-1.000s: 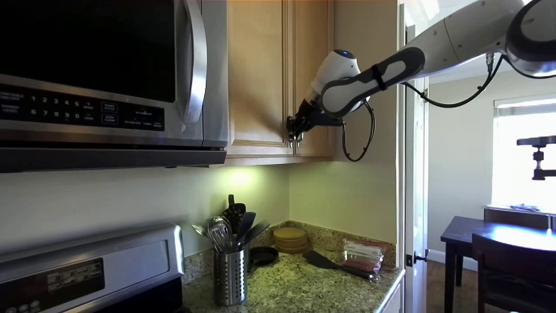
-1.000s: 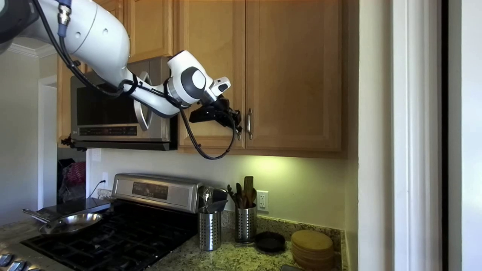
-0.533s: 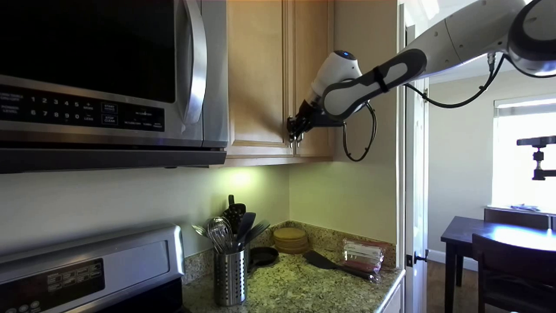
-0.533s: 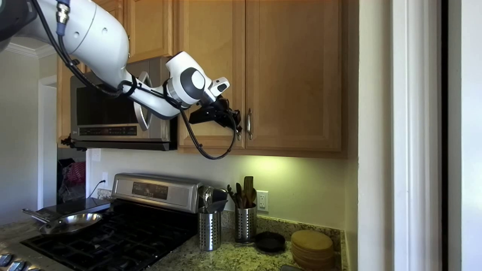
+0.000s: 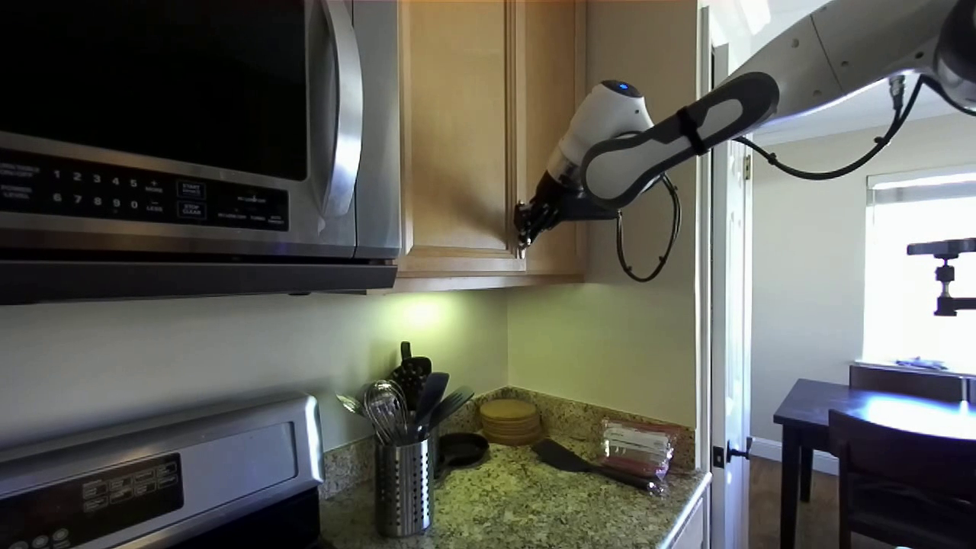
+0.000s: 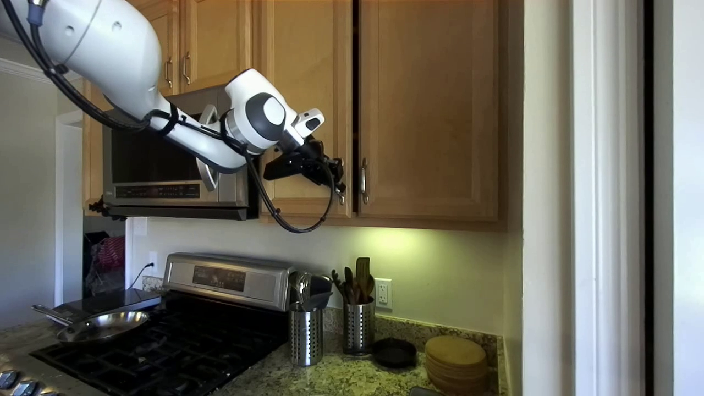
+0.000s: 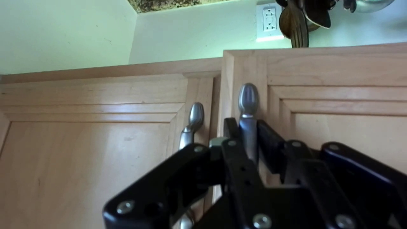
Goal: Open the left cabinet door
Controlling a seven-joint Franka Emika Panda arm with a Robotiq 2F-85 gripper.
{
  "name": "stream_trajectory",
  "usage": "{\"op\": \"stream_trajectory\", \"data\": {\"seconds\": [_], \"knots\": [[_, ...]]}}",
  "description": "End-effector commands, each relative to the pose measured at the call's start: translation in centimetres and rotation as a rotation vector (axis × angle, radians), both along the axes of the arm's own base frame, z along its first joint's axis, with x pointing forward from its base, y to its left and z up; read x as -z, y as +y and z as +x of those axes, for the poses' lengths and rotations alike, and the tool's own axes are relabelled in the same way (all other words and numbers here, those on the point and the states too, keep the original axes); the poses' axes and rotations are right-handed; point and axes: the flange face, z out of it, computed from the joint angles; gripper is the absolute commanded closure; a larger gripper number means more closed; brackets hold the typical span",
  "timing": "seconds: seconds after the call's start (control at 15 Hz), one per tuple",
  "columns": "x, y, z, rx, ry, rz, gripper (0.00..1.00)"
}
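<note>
evidently, the end effector (image 7: pixel 247 130) is clamped on the handle (image 7: pixel 248 106) of the left cabinet door (image 6: pixel 319 77), which stands slightly ajar between microwave (image 6: pixel 157 159) and right door (image 6: pixel 429 110). judged risk: a straight pull against the door's swing could wrench the handle from the grip, leaving the opening unfinished.

The left cabinet door (image 6: pixel 311 66) (like the robot arm (image 6: pixel 201 144)) is cut off in both exterior views; in the wrist view, the gripper (image 7: pixel 245 127) partly hides the door handle (image 7: pixel 248 101).
</note>
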Motion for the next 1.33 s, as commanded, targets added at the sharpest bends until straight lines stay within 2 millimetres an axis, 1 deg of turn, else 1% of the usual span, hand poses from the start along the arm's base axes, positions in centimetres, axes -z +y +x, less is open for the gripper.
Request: {"op": "stream_trajectory", "data": {"seconds": [0.0, 0.13, 0.27, 0.47, 0.67, 0.8, 0.93, 1.13, 1.2, 1.27], "knots": [[-0.5, 2.7, -5.1, -0.053, 0.033, -0.083, 0.91], [-0.7, 3.7, -6.8, -0.059, 0.039, -0.089, 0.91], [-0.8, 5.3, -9.1, -0.076, 0.056, -0.11, 0.91], [-1.6, 7.1, -12.2, -0.104, 0.076, -0.179, 0.91], [-2.2, 9.3, -15.1, -0.111, 0.077, -0.198, 0.91], [-2.7, 10.5, -16.6, -0.116, 0.075, -0.203, 0.91], [-2.9, 11.3, -17.8, -0.121, 0.075, -0.211, 0.91], [-3.2, 11.8, -19.3, -0.132, 0.068, -0.228, 0.91], [-3.2, 11.8, -19.7, -0.16, 0.037, -0.203, 0.61], [-2.9, 11.9, -20.0, -0.172, 0.026, -0.199, 0.56]]}}
